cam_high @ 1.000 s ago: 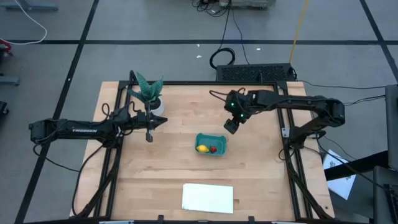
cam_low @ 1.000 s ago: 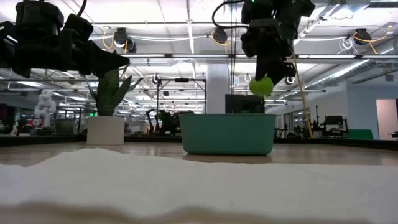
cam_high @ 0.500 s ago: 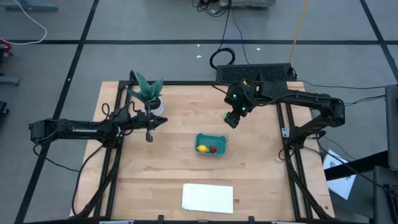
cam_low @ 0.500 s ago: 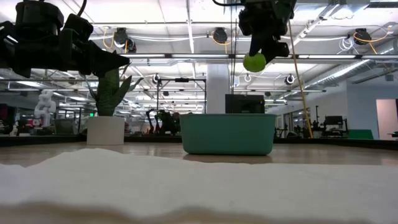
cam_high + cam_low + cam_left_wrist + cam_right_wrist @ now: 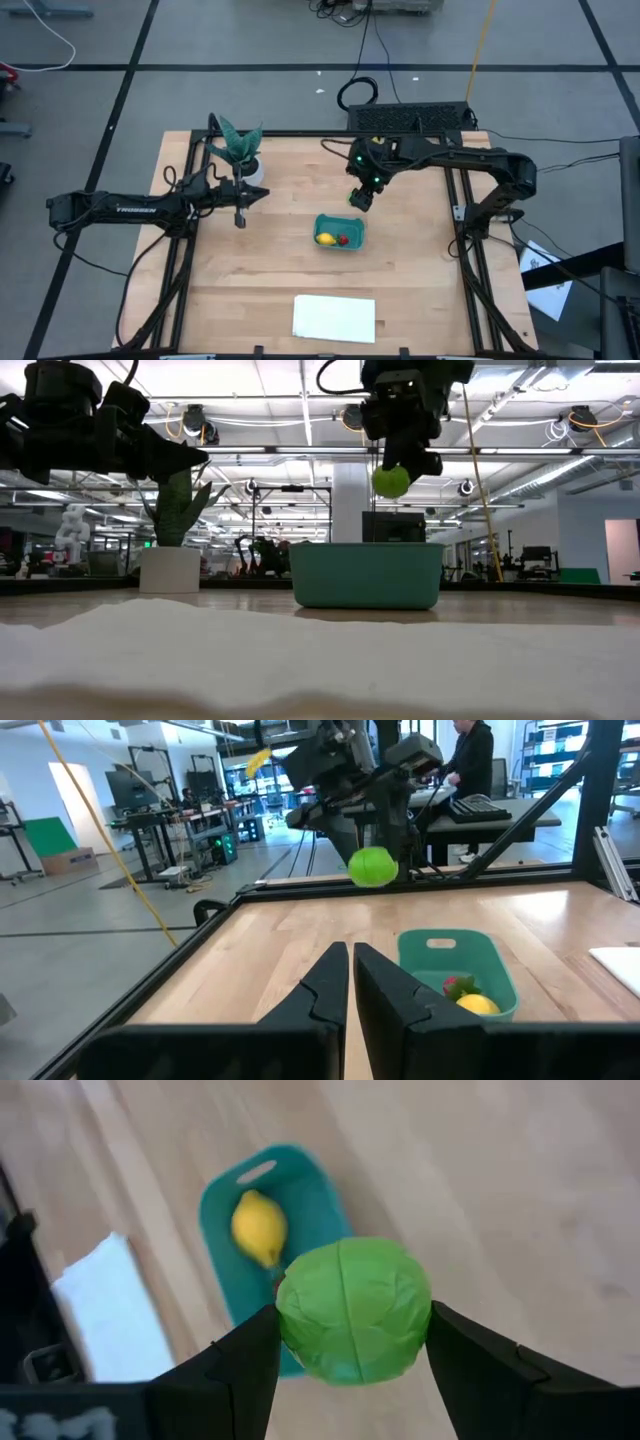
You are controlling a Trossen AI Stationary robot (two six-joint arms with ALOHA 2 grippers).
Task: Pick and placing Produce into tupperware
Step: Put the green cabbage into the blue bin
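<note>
The teal tupperware [image 5: 339,231] sits mid-table with the yellow lemon [image 5: 325,238] and the red strawberry [image 5: 343,239] inside. My right gripper [image 5: 358,200] hangs high above the wood just beyond the tub's far rim, shut on the round green ball [image 5: 391,481]. In the right wrist view the ball [image 5: 353,1309] fills the space between the fingers, with the tub [image 5: 312,1200] and lemon [image 5: 259,1227] below. My left gripper [image 5: 351,960] is shut at the table's left, pointing level at the tub [image 5: 455,961]. My right gripper pinches the green ball by its two opposite sides [image 5: 287,1317] between its two fingers [image 5: 235,1350]. The fingers slant down from the table's far right. The ball hangs at the fingertips, lifted well clear of the table and the tub.
A spiky green plant in a white pot [image 5: 241,152] stands at the far left by my left arm. A flat white sheet [image 5: 334,318] lies at the near edge. A person [image 5: 478,758] is at a desk beyond the table.
My right gripper, still shut on the green ball, has risen and gone toward the table's left, ending near the tub's far rim. The ball stays lifted clear throughout.
</note>
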